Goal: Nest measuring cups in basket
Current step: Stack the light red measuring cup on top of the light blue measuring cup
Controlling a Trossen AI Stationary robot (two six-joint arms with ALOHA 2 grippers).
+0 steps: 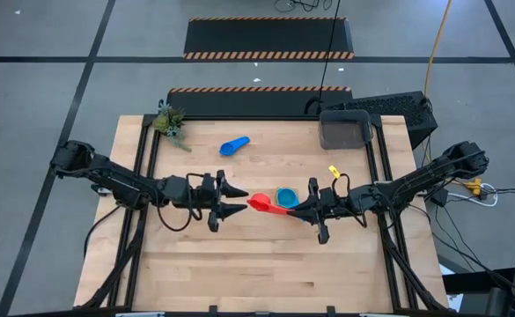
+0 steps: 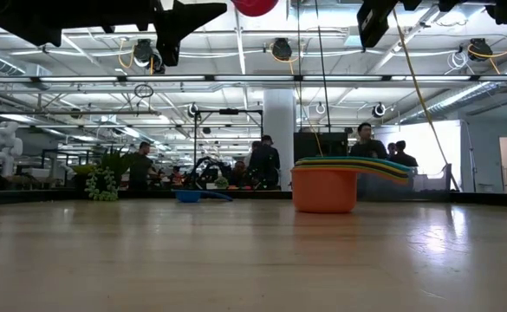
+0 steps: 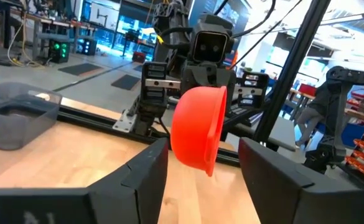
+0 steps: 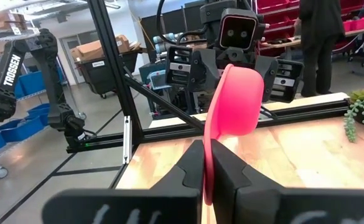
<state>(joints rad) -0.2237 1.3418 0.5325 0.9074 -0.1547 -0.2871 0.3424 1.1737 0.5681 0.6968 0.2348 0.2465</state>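
Note:
The red measuring cup (image 1: 259,203) hangs in the air over the table's middle, shut in my right gripper (image 1: 292,210). My left gripper (image 1: 242,201) is open and faces it from the left. Its fingertips stand on either side of the space just before the red bowl (image 3: 199,127), apart from it. A nested stack of cups (image 1: 286,195) stands on the table beside my right gripper, resting on the orange cup's base (image 2: 324,192). A blue cup (image 1: 234,145) lies alone toward the far edge. The dark grey basket (image 1: 345,129) sits at the far right. My right gripper holds the red cup by its handle (image 4: 209,163), pinched between the two shut fingers. The fingers come level from the table's right and lie along the handle. The cup is lifted clear of the table and turned on its side, its bowl (image 4: 234,102) sticking out past the fingertips toward my left gripper.
A small green plant (image 1: 171,123) lies at the far left corner. A black keyboard (image 1: 389,107) is beyond the basket. Black frame rails (image 1: 148,158) run along the table's sides. Bare wood lies in front, toward the near edge. People stand in the room behind.

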